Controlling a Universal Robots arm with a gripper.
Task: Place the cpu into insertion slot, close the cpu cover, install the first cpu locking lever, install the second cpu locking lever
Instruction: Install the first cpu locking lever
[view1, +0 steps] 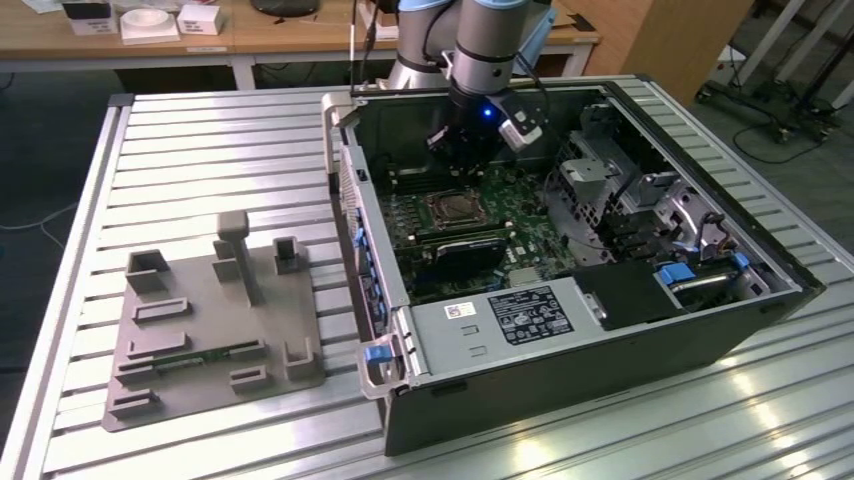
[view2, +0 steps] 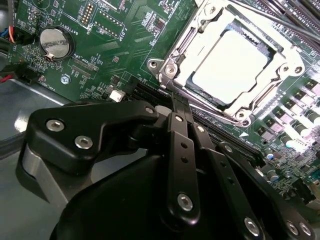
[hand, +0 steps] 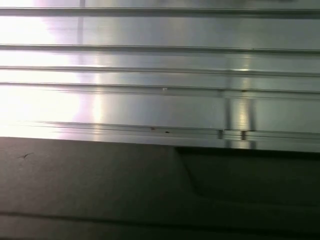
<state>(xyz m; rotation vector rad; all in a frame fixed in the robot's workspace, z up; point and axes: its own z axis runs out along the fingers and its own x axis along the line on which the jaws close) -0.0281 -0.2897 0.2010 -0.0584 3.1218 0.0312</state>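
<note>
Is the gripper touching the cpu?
Apart. In the second wrist view, the metal socket frame shows between the gripper and the cpu seated under its cover.

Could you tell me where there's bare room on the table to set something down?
The slatted table is bare beyond the grey fixture tray, up to the computer case. Inside the case it is crowded around the insertion slot.
</note>
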